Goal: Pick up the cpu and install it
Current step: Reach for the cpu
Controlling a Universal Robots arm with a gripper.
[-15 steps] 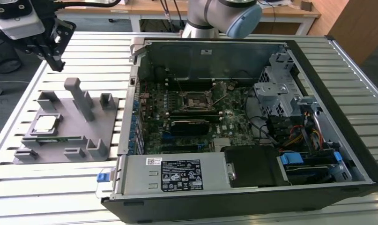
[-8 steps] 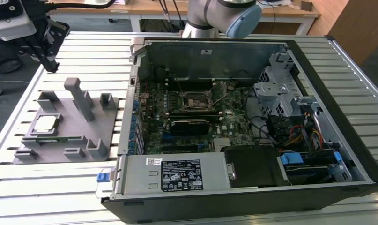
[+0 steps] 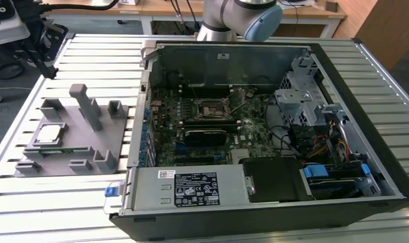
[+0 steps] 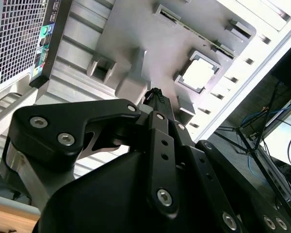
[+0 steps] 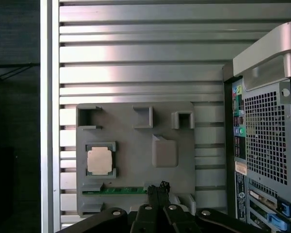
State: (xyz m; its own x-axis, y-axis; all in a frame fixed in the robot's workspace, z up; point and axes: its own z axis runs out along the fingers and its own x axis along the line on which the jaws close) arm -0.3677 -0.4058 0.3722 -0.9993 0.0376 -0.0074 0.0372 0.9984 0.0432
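Two-fingered pincer (image 5: pixel 157 187) closed on nothing, cpu (image 5: pixel 99 161) untouched in holder (image 5: pixel 131 160)

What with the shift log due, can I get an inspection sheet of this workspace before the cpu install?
Surface: slatted metal table.
Job's things: cpu lies in a recess of the grey fixture; motherboard socket sits inside the open computer case.
Clutter: green memory stick in the fixture.
Grippers: gripper shut, empty, over the fixture, apart from the cpu.
Cables: coloured wires inside the case.
Surroundings: wooden bench behind the table.
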